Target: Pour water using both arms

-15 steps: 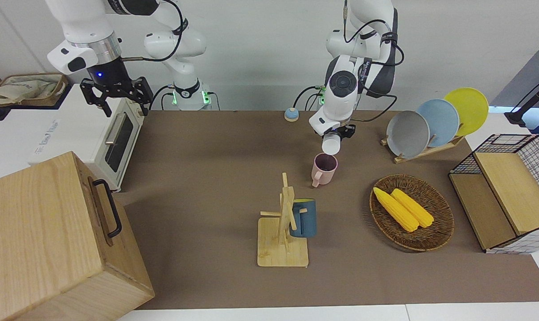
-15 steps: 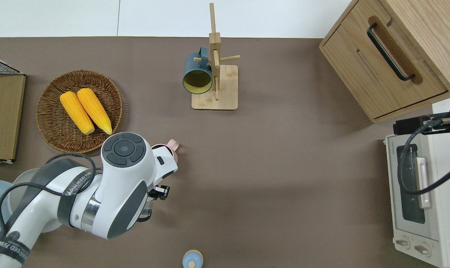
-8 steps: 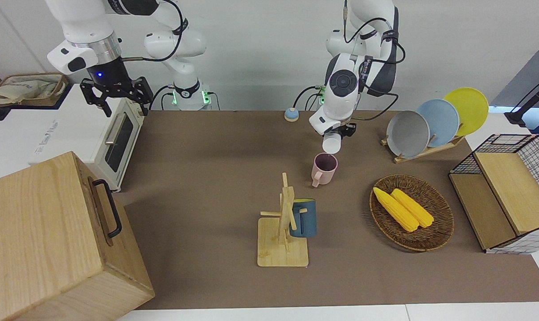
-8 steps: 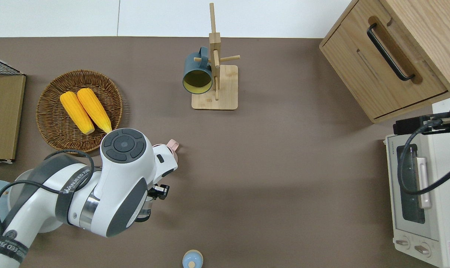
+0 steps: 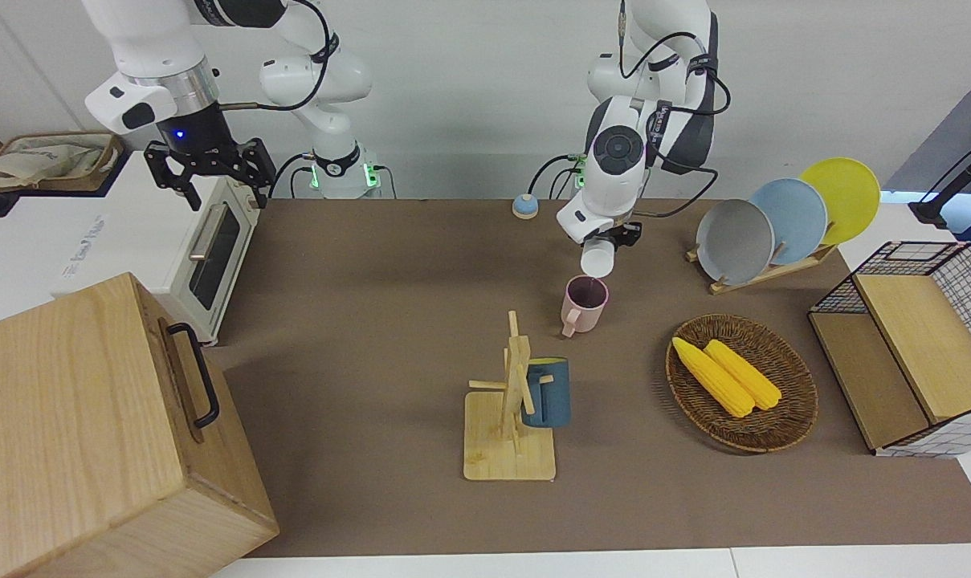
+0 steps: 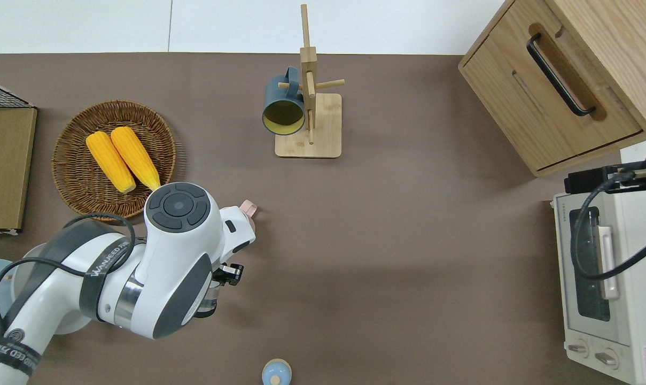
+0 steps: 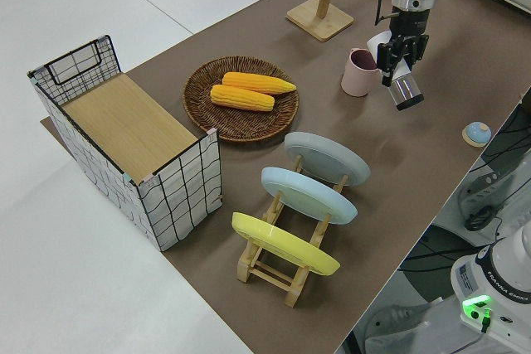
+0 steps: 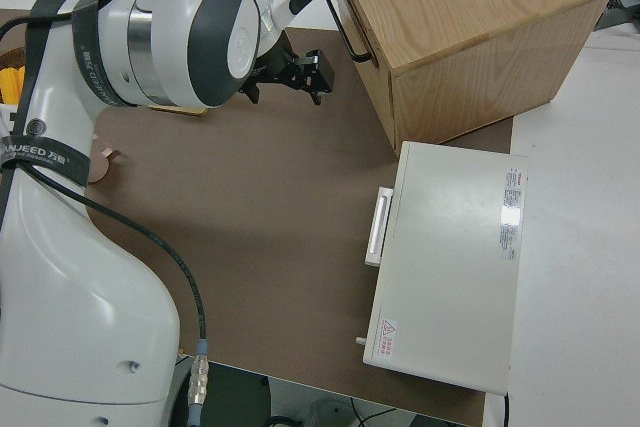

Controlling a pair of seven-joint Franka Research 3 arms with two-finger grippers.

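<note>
- One arm works: the left gripper [image 7: 401,54] is closed on a small pale cup [image 7: 405,91] and holds it tilted, mouth angled down toward the pink mug [image 5: 585,303].
- The pink mug stands upright on the brown table [image 5: 389,337], nearer to the robots than the wooden mug rack [image 5: 511,417] and beside the wicker basket [image 5: 782,417] of corn.
- In the front view the pale cup sits just above the pink mug's rim, on the side nearer the robots; no stream of water can be made out.
- The right gripper [image 5: 209,170] is parked with its fingers spread and nothing between them.
- Judged from the tilt, the pour looks under way or close to finished; whether the mug has received water cannot be told.
- What seems left is to right the cup and set it down; a blue mug [image 5: 546,393] hangs on the rack, untouched.
</note>
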